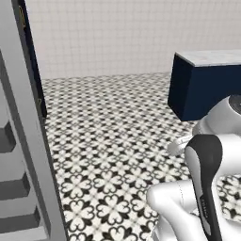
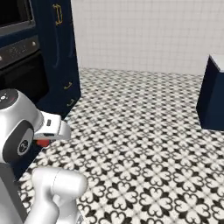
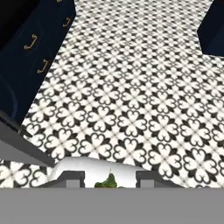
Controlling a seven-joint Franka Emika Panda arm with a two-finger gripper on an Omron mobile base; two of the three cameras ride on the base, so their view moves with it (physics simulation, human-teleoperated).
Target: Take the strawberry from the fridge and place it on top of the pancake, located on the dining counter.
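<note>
Gripper [image 2: 43, 140] at left of right base view is clamped on the strawberry [image 2: 42, 142], carried over bare floor; a loose pinch could drop it before the dining counter [image 1: 207, 84], upper right.

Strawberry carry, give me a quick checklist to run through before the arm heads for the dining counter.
1. Strawberry in the gripper: ok; red shows under the hand in the right base view, green leaves between the fingertips in the hand view.
2. Jaws closed on it: ok, set narrowly around the berry.
3. Clear of the fridge: ok, its door edge lies to the side.
4. Floor ahead free: ok, bare patterned tile.
5. Dining counter located: ok, marble top on navy base ahead.
6. Pancake spotted: cannot tell.
</note>
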